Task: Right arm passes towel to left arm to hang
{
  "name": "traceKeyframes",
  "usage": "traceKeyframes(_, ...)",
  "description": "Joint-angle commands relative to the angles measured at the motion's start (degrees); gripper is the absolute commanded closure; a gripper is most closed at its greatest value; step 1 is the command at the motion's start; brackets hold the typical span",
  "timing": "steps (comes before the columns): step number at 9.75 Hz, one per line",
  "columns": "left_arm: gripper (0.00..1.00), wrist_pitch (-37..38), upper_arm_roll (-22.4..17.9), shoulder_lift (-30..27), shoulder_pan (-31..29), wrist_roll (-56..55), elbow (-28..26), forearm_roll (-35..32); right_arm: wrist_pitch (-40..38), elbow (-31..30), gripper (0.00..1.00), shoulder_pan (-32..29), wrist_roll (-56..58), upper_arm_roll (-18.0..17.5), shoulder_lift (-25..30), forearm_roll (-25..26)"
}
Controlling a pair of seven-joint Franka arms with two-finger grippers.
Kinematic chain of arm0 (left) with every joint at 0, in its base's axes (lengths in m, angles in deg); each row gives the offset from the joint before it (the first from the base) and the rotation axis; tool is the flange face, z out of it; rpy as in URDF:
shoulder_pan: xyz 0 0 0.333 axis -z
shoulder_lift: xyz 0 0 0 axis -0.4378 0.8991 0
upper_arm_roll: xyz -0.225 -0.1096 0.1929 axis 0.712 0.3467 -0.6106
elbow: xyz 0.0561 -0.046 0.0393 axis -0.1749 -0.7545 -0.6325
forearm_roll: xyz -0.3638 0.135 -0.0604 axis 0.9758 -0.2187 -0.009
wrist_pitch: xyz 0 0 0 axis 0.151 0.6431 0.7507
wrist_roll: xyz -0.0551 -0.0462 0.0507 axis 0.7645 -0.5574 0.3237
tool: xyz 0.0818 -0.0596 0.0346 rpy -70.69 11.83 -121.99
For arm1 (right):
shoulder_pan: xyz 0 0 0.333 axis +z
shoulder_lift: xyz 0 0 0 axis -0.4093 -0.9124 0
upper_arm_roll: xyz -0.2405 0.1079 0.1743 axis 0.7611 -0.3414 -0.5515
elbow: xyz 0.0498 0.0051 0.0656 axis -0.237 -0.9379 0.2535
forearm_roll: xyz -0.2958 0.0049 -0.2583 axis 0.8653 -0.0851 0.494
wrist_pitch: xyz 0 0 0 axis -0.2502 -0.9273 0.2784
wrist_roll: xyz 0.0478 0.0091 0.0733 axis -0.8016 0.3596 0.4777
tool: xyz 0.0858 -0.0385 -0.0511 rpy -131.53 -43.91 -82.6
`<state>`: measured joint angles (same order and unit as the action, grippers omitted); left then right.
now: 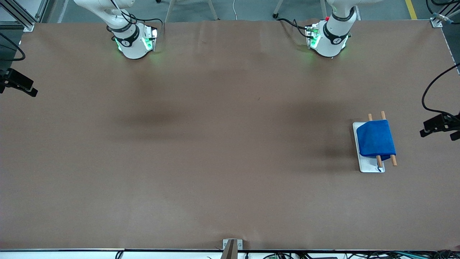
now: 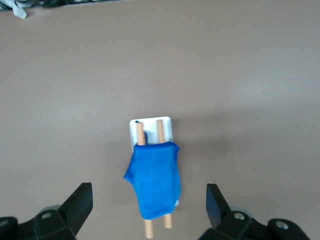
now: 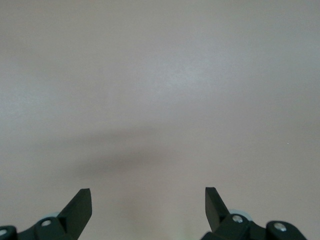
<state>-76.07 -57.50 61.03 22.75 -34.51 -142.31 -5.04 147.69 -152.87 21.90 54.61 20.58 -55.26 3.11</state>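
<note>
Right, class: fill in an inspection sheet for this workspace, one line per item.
Surface: brown table, bare apart from the rack.
Job's things: blue towel draped over two wooden rods on a white base, toward the left arm's end.
Clutter: nothing seen.
Grippers: left gripper open, above the towel; right gripper open over bare table.
Cables: black cable at the table's edge.
Surroundings: green-lit arm bases.
</note>
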Motion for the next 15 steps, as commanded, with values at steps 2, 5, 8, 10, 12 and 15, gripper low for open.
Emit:
traceKeyframes(2,0.0,8.7,6.6,-7.2,-0.2,-9.1,-0.6,-2.8,-0.1,0.5,0.0,-0.2,0.5,-0.8,0.0,-0.1)
traceKeyframes(5,0.0,21.2,6.2,-7.2,2.5,-10.6,9.3,-4.3,0.0,0.5,0.0,-0.5,0.5,-0.7,-0.1,-0.1)
traceKeyframes(8,0.0,25.7,7.1,-9.4,2.6,-15.1,8.9,-5.4,-0.3,0.5,0.0,-0.1,0.5,-0.7,-0.1,-0.2)
traceKeyframes(10,0.0,25.6,6.7,-9.8,2.5,-15.0,7.1,-4.6,-0.4,0.5,0.0,-0.2,0.5,-0.7,-0.1,-0.2)
traceKeyframes(12,0.0,24.9,6.7,-9.6,2.4,-14.9,6.2,-4.5,-0.8,0.5,0.0,-0.3,0.6,-0.7,-0.1,-0.2)
traceKeyframes(15,0.0,24.1,6.5,-9.4,2.2,-14.7,6.2,-3.4,-0.9,0.5,0.0,-0.3,0.7,-0.7,-0.1,-0.2)
